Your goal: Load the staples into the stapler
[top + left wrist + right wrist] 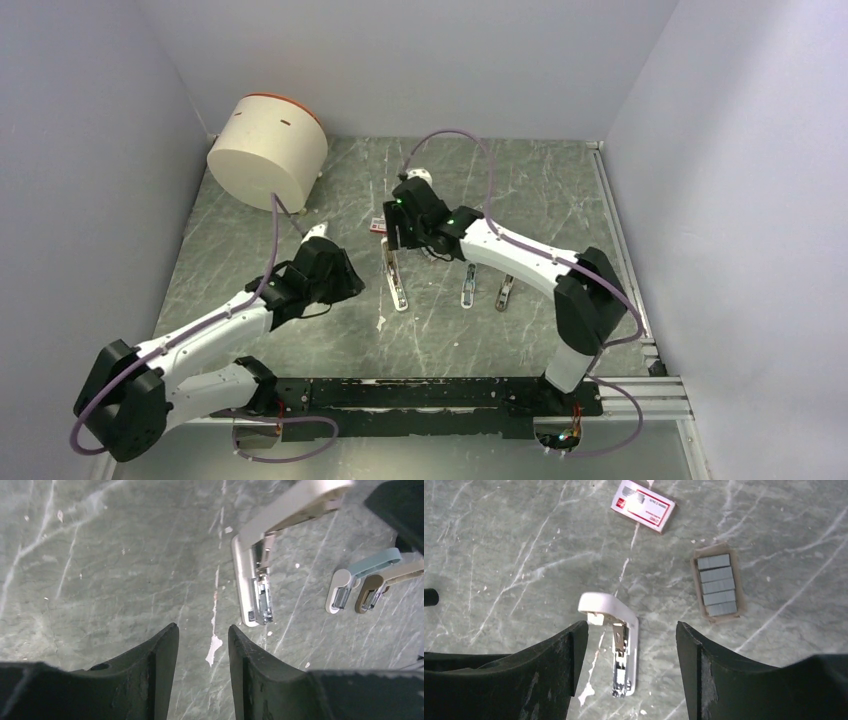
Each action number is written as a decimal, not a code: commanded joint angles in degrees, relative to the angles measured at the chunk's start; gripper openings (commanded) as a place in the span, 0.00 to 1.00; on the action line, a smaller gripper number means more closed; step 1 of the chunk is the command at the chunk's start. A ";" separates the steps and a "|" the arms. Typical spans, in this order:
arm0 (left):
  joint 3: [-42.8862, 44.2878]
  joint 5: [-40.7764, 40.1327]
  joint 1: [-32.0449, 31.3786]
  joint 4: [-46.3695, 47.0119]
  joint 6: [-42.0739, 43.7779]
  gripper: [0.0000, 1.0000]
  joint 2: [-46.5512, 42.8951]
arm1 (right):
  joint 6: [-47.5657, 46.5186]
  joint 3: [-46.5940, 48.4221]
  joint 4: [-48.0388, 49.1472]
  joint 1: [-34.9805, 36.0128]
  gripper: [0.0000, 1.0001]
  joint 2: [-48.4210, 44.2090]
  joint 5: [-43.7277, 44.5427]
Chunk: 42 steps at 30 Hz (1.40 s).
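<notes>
Stapler (605,608): white, hinged open, magazine exposed, lying flat mid-tabletop.
Staples (642,505): red-and-white box, flat, apart from it toward the far edge.
Tray of grey staple strips (718,585): near the box.
Right gripper (630,627): jaws wide, empty, above the stapler.
Left gripper (204,642): jaws narrowly parted, empty, near the stapler's end.
Two small staplers (345,582): toward the right edge.

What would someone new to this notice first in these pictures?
Probably the white stapler, hinged open mid-table with its metal channel bare, seen between the fingers of the open right gripper. Beyond it lie the red staple box and a brown tray of grey staple strips. A big white tub sits in the far left corner.
</notes>
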 commanded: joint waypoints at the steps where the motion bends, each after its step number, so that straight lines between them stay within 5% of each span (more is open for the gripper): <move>1: -4.36 15.04 4.97 10.61 -1.77 0.48 2.29 | -2.40 5.23 -0.74 1.86 0.69 3.42 0.12; 11: -7.17 25.26 7.43 23.25 -2.80 0.61 12.34 | -4.16 13.81 -6.42 3.94 0.60 12.44 3.47; 17: -8.99 26.81 7.52 28.15 -3.84 0.43 15.30 | -3.28 13.52 -6.64 4.03 0.52 13.25 4.25; 26: -9.87 30.08 7.52 34.76 -4.70 0.43 20.35 | -3.53 13.86 -5.93 4.07 0.32 13.78 4.75; 33: -9.16 31.63 7.52 38.03 -4.66 0.42 24.74 | -2.88 10.38 -3.28 4.47 0.27 10.72 4.94; 42: -9.32 33.63 7.44 44.08 -5.52 0.27 31.17 | -0.67 7.17 -1.70 5.75 0.23 8.43 4.68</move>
